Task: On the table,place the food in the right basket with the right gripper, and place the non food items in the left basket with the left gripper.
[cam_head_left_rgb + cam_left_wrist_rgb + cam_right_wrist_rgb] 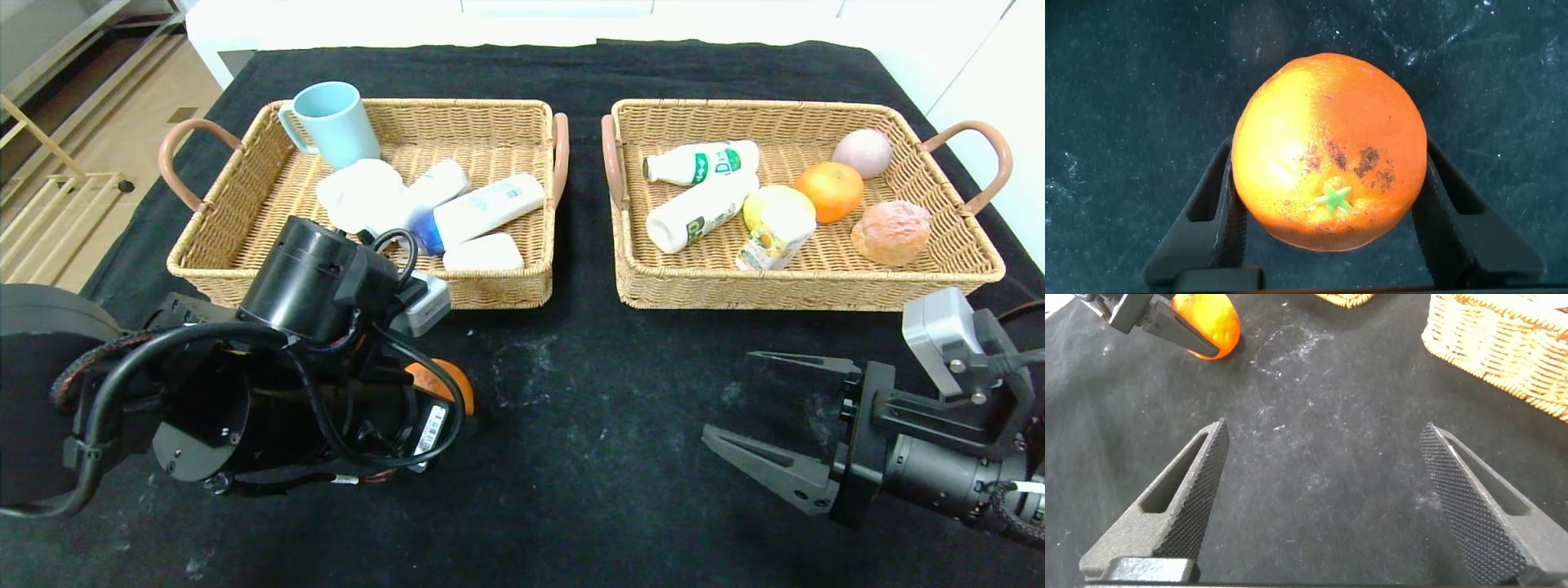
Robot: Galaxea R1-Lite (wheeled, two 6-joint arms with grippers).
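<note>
The left claw [1327, 237] is low over the black worktop [571, 408] near its front left, its two fingers [1208, 212] pressed against the sides of an orange [1329, 151] that sits on the cloth in front of the left basket [245, 269]. That basket, toward the back left, holds a light blue mug [335, 122], a white tube bottle with a blue cap [478, 211] and other white items. The right basket [963, 269], toward the back right, holds two white milk bottles with green labels [702, 162], a lemon [775, 204], a small juice carton [771, 241], another orange [831, 190], a pale round fruit [863, 152] and a bun [891, 232]. The right claw [739, 400] hangs over the front right of the worktop, fingers spread wide and holding nothing.
</note>
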